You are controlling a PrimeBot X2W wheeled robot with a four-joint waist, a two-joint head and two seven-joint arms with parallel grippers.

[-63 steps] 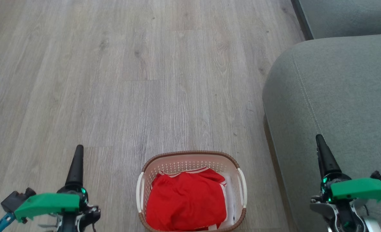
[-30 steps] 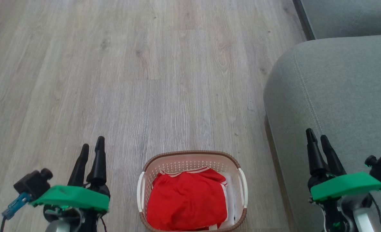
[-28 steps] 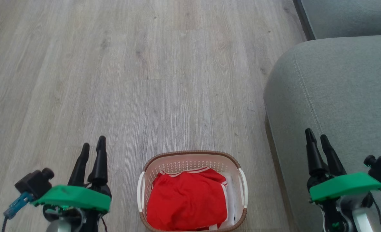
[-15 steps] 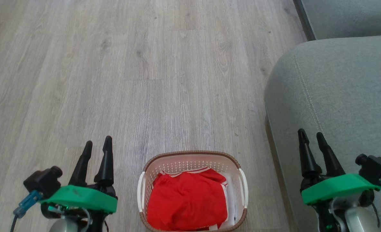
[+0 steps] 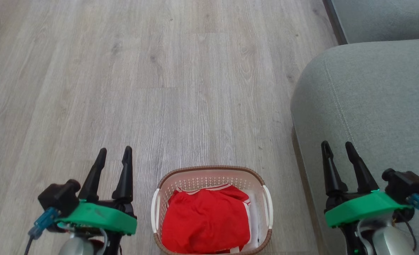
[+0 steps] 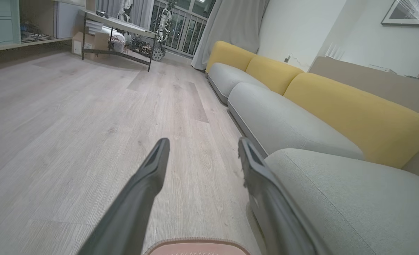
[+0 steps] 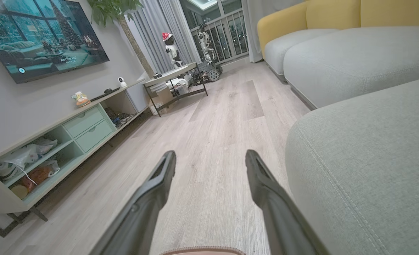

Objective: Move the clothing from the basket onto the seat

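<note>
Red clothing with white trim lies bunched in the cream basket, which stands on the wood floor at the bottom centre of the head view. Its brown rim shows at the bottom edge of the left wrist view and of the right wrist view. The grey-green seat fills the right side, close to the basket. My left gripper hangs open to the left of the basket, empty. My right gripper stands open over the seat's near edge, empty.
A second grey cushion lies beyond the seat at the top right. Wood floor stretches ahead and left. The wrist views show yellow sofa backs, a low TV cabinet and a small table far off.
Both grippers have turned so that both fingers show side by side, and both have drifted inward toward the basket. The basket and clothing have not moved.
</note>
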